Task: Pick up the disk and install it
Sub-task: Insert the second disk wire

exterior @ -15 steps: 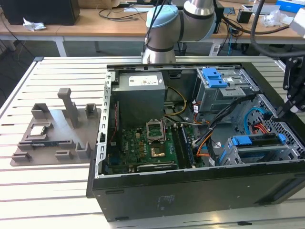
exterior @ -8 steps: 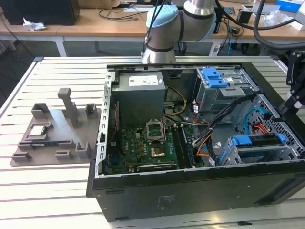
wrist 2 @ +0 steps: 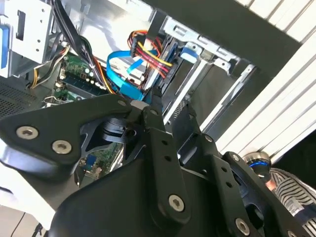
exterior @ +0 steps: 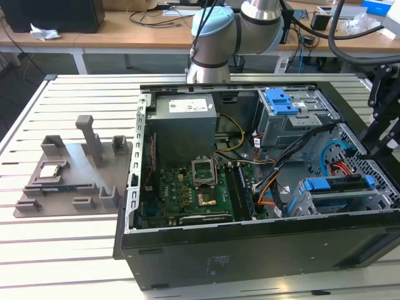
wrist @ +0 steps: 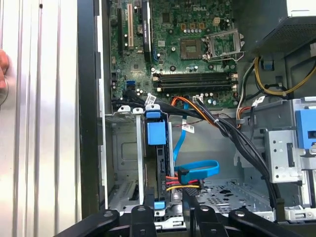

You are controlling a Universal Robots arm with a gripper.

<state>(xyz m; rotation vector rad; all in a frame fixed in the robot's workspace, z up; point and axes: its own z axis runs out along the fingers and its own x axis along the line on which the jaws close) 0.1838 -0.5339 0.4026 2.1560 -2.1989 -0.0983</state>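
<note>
The disk point(wrist: 157, 163) with its blue frame already sits on edge in the metal cage point(wrist: 123, 163) inside the open computer case point(exterior: 250, 250), and the gripper point(wrist: 168, 217) hovers just above it, holding nothing, though I cannot tell how wide it is.

Bright, even light; soft shadows.

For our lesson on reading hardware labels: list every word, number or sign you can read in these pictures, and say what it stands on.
No text here can be quoted with confidence.
White label on the grey power supply box: too small to read.
White tags on the cables: blurred.
Fine white print on the green circuit board: too small to read.
Pale mark on the black case wall: unreadable.
</note>
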